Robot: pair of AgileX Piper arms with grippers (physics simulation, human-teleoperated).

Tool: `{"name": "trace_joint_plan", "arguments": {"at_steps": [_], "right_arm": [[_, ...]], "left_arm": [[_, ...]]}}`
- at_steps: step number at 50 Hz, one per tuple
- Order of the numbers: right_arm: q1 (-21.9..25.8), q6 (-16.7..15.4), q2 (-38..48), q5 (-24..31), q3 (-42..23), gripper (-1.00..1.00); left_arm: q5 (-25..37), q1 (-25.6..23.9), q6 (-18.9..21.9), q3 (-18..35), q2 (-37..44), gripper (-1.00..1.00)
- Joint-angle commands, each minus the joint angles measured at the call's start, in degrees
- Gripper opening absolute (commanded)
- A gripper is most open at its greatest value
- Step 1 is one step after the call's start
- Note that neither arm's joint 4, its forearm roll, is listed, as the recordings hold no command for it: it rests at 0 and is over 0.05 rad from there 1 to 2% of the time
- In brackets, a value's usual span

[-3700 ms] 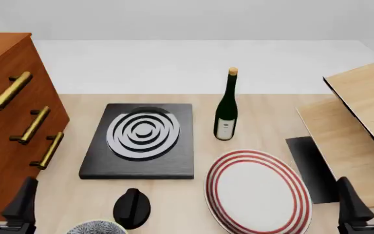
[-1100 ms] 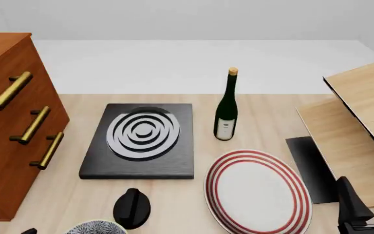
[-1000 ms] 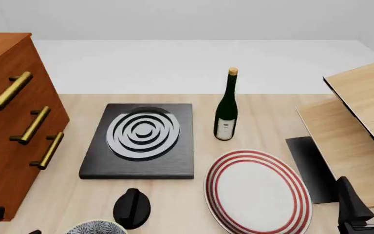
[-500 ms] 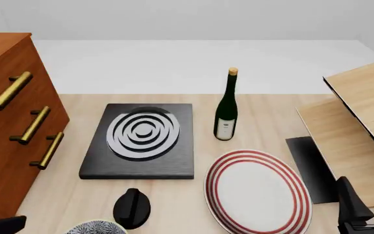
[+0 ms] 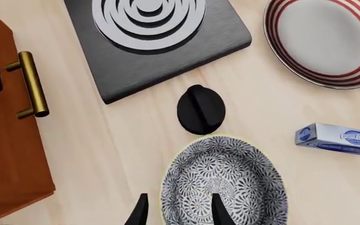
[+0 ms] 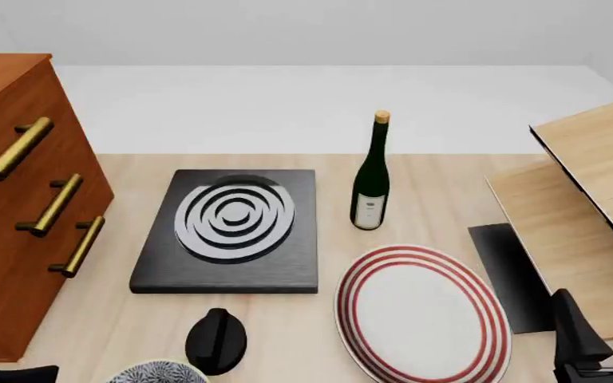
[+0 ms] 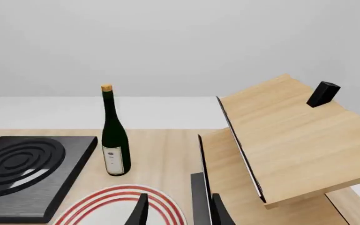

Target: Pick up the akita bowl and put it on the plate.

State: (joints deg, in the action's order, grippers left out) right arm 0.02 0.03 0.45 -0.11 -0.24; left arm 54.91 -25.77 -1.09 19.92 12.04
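The akita bowl (image 5: pixel 225 187), blue-and-white patterned inside with a pale rim, sits on the table near the front edge; only its top edge (image 6: pixel 157 373) shows in the front view. My left gripper (image 5: pixel 178 213) is open above it, one finger outside the rim and one over the inside, holding nothing. The plate (image 6: pixel 424 313), white with red rings, lies to the bowl's right (image 5: pixel 327 40). My right gripper (image 6: pixel 600 311) is open and empty at the plate's right side, with the plate's rim (image 7: pixel 120 206) in front of it.
A black knob-shaped object (image 6: pixel 216 340) stands just beyond the bowl. A black slab with grey rings (image 6: pixel 232 227) lies behind it, and a wine bottle (image 6: pixel 370 179) stands beyond the plate. A wooden drawer cabinet (image 6: pixel 19 199) is left, a wooden rack (image 6: pixel 594 191) right, and a blue-white box (image 5: pixel 336 138) near the bowl.
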Motion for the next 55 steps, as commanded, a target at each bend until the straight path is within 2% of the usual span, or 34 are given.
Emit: {"name": "trace_joint_plan", "arguments": {"at_steps": [1,33,55], "right_arm": [[0.0,0.0,0.0,0.0,0.0,1.00],[0.0,0.0,0.0,0.0,0.0,1.00],[0.0,0.0,0.0,0.0,0.0,1.00]], "left_arm": [[-1.6,-0.1,-0.7,-2.6,0.2,1.00],[-4.6,1.4,-0.8,-7.5,0.8,1.00],[-9.4,2.7,-1.7,-12.1,1.8,1.00]]}}
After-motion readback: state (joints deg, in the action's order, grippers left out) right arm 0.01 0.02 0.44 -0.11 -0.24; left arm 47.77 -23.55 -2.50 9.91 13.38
